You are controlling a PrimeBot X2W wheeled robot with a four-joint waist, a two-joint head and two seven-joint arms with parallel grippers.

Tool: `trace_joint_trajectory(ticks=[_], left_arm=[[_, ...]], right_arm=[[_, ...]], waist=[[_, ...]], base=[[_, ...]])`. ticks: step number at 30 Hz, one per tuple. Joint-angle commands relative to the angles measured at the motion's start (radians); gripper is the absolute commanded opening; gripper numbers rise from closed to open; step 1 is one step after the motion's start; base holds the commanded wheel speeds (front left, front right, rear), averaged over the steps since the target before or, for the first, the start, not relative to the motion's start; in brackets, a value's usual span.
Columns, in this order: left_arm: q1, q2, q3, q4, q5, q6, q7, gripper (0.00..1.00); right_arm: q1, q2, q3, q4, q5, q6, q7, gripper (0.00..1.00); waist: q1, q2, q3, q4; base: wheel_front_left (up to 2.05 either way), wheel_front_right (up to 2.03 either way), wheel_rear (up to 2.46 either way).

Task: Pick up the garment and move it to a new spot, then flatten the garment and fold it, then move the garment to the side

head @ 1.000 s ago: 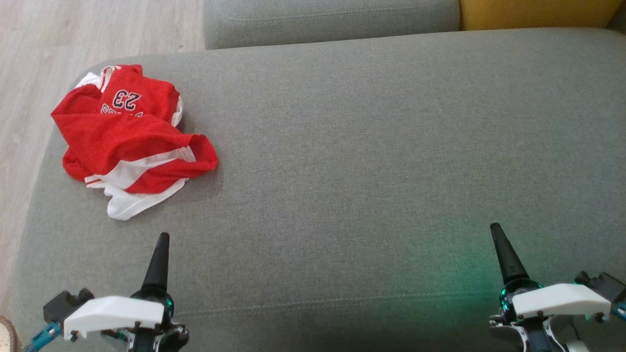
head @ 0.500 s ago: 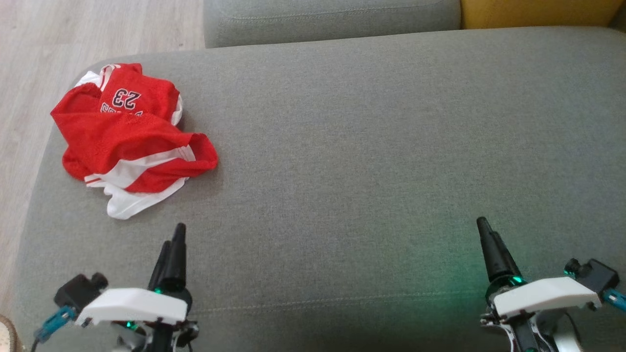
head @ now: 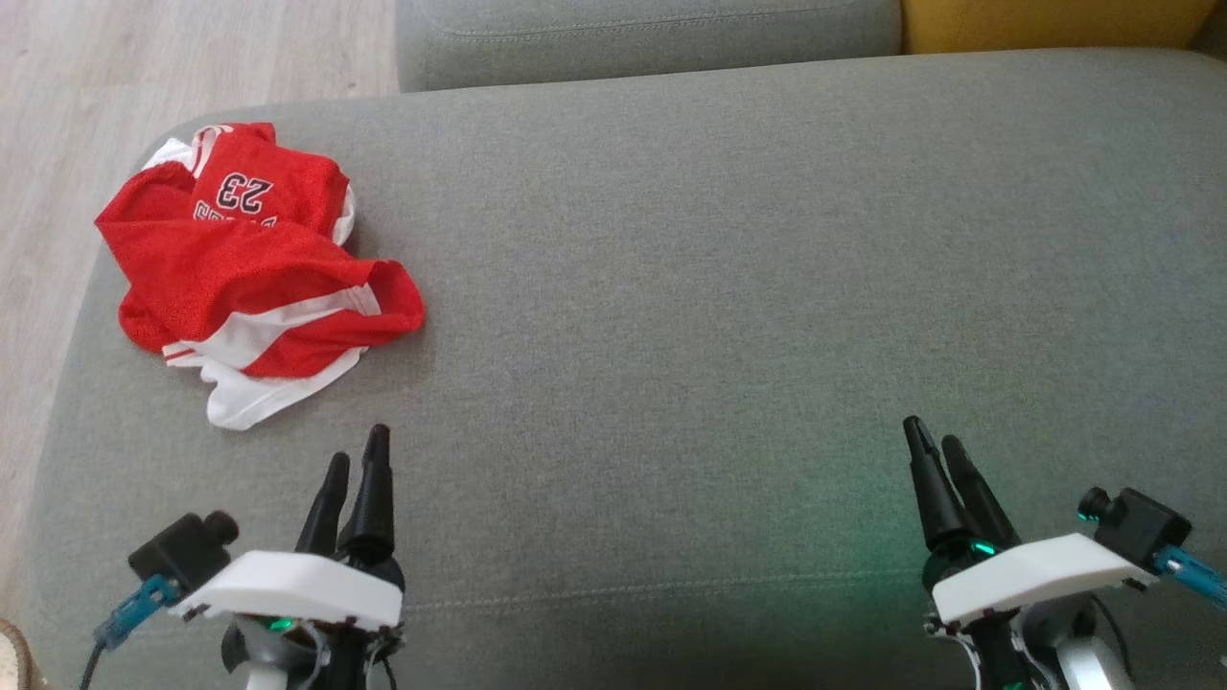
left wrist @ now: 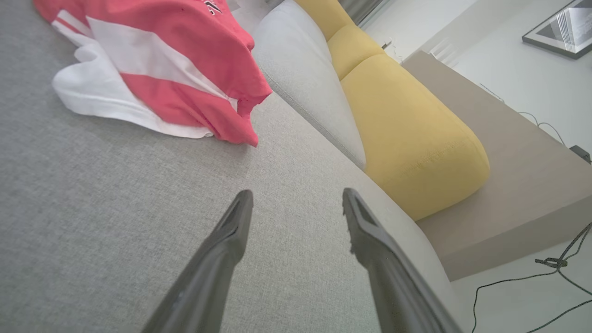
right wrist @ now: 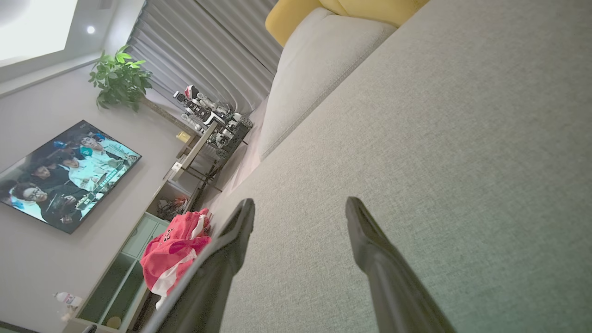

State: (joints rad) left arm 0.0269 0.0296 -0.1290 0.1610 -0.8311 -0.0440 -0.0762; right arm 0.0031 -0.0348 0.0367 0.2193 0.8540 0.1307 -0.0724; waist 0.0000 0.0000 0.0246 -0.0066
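The garment [head: 249, 268] is a red and white jersey with the number 23, lying crumpled at the far left of the grey sofa seat [head: 729, 307]. It shows again in the left wrist view [left wrist: 152, 64] and, small, in the right wrist view [right wrist: 173, 252]. My left gripper [head: 355, 446] hovers at the lower left, just short of the jersey's white hem, open with nothing between its fingers [left wrist: 236, 222]. My right gripper [head: 930, 431] hangs open and empty over the bare seat at the lower right, far from the jersey.
A grey back cushion [head: 652, 38] and a yellow cushion [head: 1054, 24] border the seat's far side. Wooden floor [head: 57, 144] lies past the seat's left edge, close to the jersey. A television [right wrist: 64, 175] and a potted plant [right wrist: 120, 78] stand across the room.
Both grippers have turned about their wrists, so that two fingers of each now show apart instead of one. Both have crept forward and inward. The jersey lies as before.
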Motion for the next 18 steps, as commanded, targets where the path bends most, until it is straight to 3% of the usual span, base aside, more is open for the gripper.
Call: trace_joint_trajectory(ticks=[1,18], left_arm=[[-0.056,0.012,0.002,-0.048,0.044,0.004,-0.017,1.0],[-0.058,0.014,-0.041,-0.094,0.241,0.019,-0.064,1.0]], right_arm=[[-0.058,-0.009,0.019,-0.045,-0.043,0.0,-0.018,1.0],[-0.066,-0.011,0.057,-0.079,-0.229,0.0,-0.066,1.0]], waist=[[0.0,0.0,0.0,0.0],[0.0,0.0,0.0,-0.006]], base=[[0.0,0.0,0.0],[0.0,0.0,0.0]])
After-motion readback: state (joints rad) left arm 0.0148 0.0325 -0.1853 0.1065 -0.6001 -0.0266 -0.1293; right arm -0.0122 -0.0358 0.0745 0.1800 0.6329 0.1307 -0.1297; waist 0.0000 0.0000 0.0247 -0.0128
